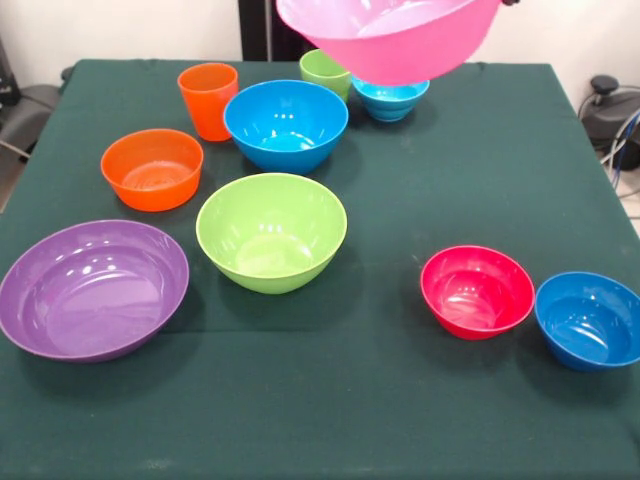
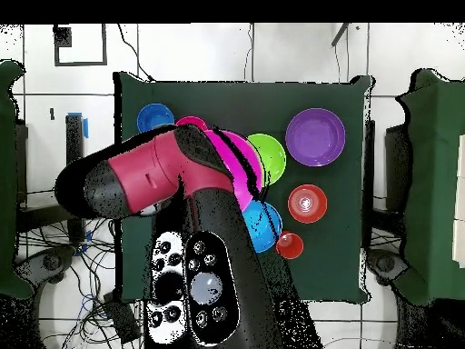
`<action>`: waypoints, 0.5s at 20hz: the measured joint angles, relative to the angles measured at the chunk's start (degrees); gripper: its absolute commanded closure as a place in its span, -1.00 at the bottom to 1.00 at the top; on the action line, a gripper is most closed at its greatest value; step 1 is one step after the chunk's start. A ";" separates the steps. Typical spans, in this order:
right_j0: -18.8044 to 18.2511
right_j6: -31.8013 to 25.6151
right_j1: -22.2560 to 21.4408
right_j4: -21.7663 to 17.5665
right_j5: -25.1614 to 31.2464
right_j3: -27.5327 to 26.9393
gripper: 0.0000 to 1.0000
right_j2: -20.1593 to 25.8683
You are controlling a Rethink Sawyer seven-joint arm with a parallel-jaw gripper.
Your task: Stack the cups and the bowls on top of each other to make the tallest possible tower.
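The huge pink bowl (image 1: 400, 45) hangs tilted in the air over the table's middle, nearer the front camera than a small blue bowl (image 1: 390, 98) and the light green cup (image 1: 323, 72). My gripper (image 2: 251, 177) is shut on the pink bowl's rim (image 2: 238, 159); in the front view it is out of sight above the top edge. The orange cup (image 1: 208, 98), large blue bowl (image 1: 286, 123), orange bowl (image 1: 152, 168), lime green bowl (image 1: 271, 230), purple bowl (image 1: 92, 288), red bowl (image 1: 476, 290) and another small blue bowl (image 1: 588, 320) stand apart on the table, all upright.
The green cloth table (image 1: 400, 420) has bare room at its near middle and far right. In the overhead view my arm (image 2: 145, 177) covers much of the table's middle. Cables and stands lie off the table's sides.
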 measured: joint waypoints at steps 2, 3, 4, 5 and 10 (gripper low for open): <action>0.50 0.00 -0.09 0.30 0.00 0.01 1.00 -0.33; 0.55 0.00 -0.09 0.40 0.00 0.00 1.00 -0.37; 0.57 0.00 -0.09 0.55 0.00 0.00 1.00 -0.42; 0.54 0.00 -0.09 0.92 0.00 0.00 1.00 -0.60; 0.56 0.00 -0.09 1.81 0.00 0.00 1.00 -1.34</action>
